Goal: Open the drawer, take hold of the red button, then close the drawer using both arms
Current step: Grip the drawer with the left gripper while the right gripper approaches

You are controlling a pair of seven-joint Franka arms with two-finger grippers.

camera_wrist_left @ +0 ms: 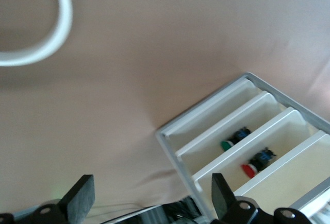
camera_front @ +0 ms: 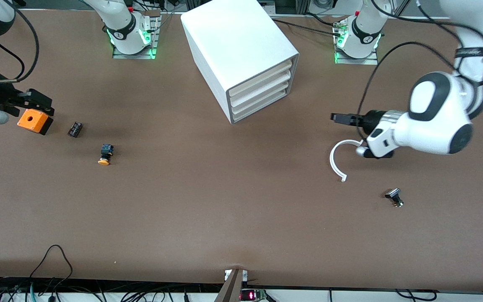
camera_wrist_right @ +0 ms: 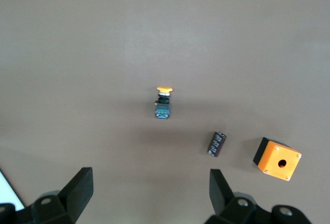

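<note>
Presumably light and rigid, the button (camera_wrist_left: 250, 169) lies inside the closed cabinet (camera_front: 241, 54), best pinched across its black-and-blue body; left gripper (camera_front: 337, 118) and right gripper (camera_front: 36, 100) hover released over the desk (camera_front: 224, 201).

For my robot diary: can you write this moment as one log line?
drawer shut | red button inside cabinet | left gripper over table near cabinet, jaws open | right gripper near orange box, jaws open
</note>
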